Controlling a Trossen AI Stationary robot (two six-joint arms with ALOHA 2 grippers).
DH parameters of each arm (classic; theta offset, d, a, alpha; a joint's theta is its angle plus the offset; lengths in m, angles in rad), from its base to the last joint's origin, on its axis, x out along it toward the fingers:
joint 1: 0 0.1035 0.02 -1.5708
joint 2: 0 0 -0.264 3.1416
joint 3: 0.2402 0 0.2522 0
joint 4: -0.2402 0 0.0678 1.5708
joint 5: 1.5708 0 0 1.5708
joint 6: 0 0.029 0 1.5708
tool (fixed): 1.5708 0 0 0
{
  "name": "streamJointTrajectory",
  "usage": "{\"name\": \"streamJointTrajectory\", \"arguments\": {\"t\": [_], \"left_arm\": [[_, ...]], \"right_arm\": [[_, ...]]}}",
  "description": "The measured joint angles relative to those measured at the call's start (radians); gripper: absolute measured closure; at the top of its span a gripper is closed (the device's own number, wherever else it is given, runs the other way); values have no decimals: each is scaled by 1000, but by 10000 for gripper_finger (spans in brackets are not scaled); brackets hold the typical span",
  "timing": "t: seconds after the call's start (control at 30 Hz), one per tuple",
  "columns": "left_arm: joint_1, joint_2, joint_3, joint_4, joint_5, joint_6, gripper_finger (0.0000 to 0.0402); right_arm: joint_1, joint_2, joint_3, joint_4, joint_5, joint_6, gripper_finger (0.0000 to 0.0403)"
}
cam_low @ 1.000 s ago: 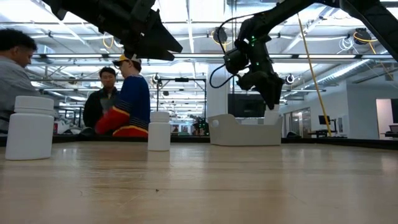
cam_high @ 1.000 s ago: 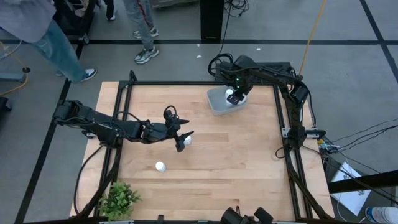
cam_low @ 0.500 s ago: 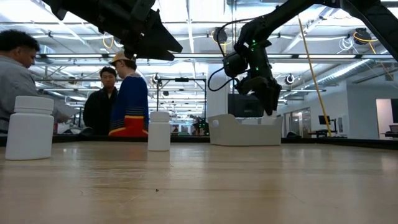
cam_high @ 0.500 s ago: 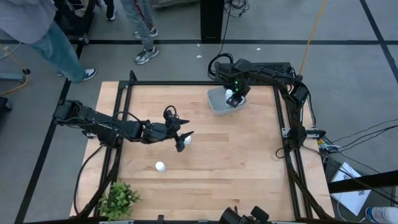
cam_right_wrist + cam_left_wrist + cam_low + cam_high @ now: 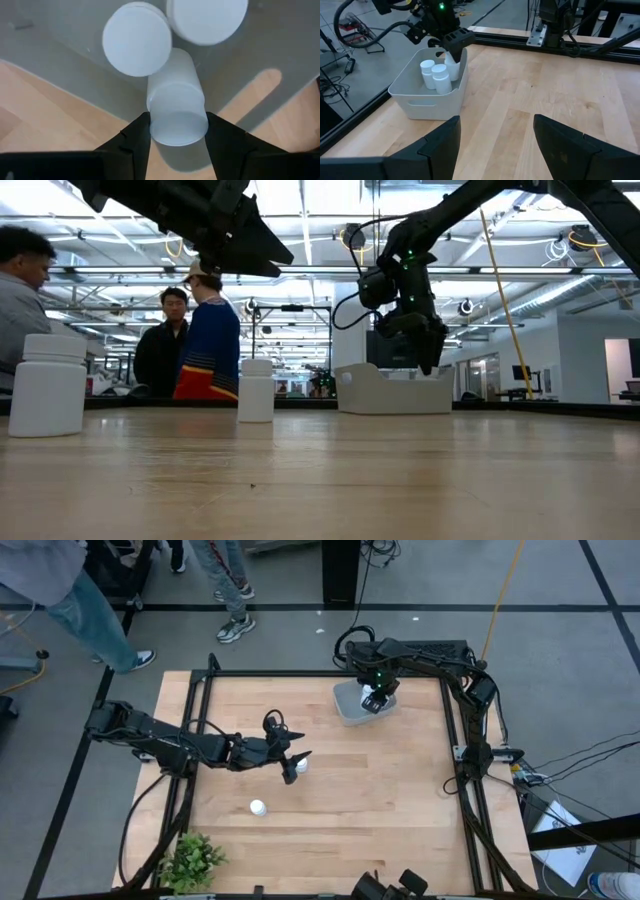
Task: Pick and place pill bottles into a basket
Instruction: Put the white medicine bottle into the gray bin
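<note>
Since a second ago the right tool (image 5: 372, 700) has drawn in and sunk lower over the basket (image 5: 348, 710) at the far side of the table (image 5: 380, 790); the left tool (image 5: 295, 761) has not stirred. The right tool is clamped on a pill bottle (image 5: 176, 113), holding it over the basket's floor, just beside two bottles (image 5: 435, 75) standing upright inside. By my reading two bottles are placed and a third is about to be let go. Two remain out on the table: one (image 5: 301, 766) near mid-table, right at the left tool, whose fingers (image 5: 440, 145) stand apart, empty and well above the table, and another (image 5: 257, 807) nearer the front edge, well apart from the basket. People stand beyond the table's far side.
</note>
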Motion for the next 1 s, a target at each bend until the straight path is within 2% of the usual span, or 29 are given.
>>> {"name": "streamJointTrajectory", "arguments": {"t": [0.77, 0.9, 1.0], "left_arm": [[0, 0, 0, 0, 0, 4, 144], [0, 0, 0, -6, 0, 4, 144], [0, 0, 0, -7, 0, 4, 144]], "right_arm": [[0, 18, -37, 43, -13, -27, 253], [-1, 44, -36, 54, -20, -34, 225], [0, 54, -33, 51, -20, -38, 221]]}}
